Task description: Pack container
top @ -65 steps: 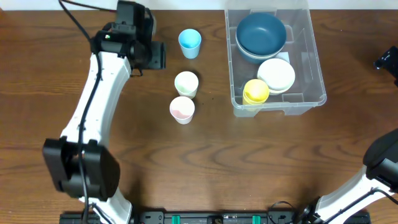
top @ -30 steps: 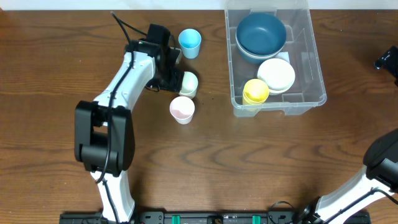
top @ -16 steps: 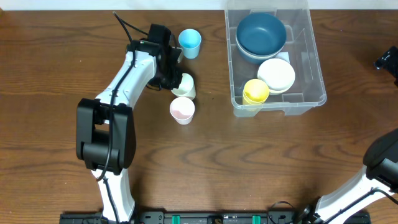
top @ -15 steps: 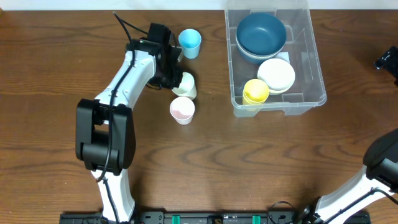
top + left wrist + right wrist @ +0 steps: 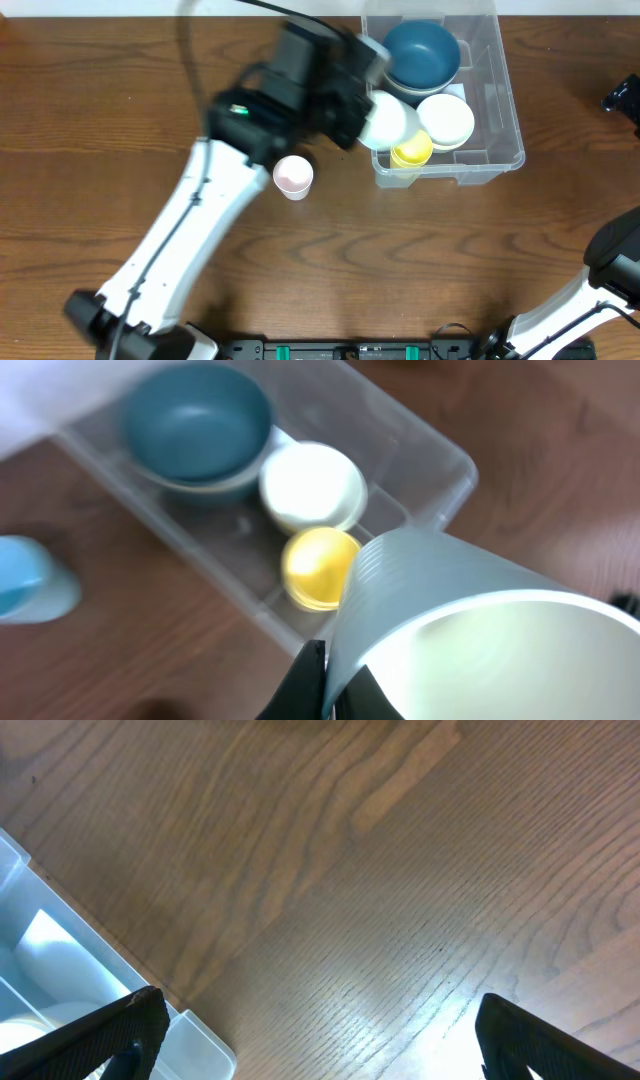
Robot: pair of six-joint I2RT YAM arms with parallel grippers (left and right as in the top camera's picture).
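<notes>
My left gripper [image 5: 325, 685] is shut on the rim of a pale green cup [image 5: 470, 630]. In the overhead view this cup [image 5: 386, 120] hangs in the air at the left wall of the clear container [image 5: 505, 110], and the arm is blurred. Inside the container [image 5: 445, 460] sit a blue bowl [image 5: 195, 420], a white bowl [image 5: 312, 485] and a yellow cup [image 5: 320, 565]. A pink cup [image 5: 293, 176] stands on the table left of the container. My right gripper [image 5: 320, 1040] stands open over bare wood beside the container's corner [image 5: 60, 970].
A light blue cup [image 5: 25, 590] stands on the table left of the container; the raised left arm hides it in the overhead view. The table is dark brown wood. The right arm's base [image 5: 615, 265] rises at the lower right edge.
The left gripper shut on the pale green cup's rim, lifted it off the table and carried it right to the container's left wall. The right gripper has not moved.
</notes>
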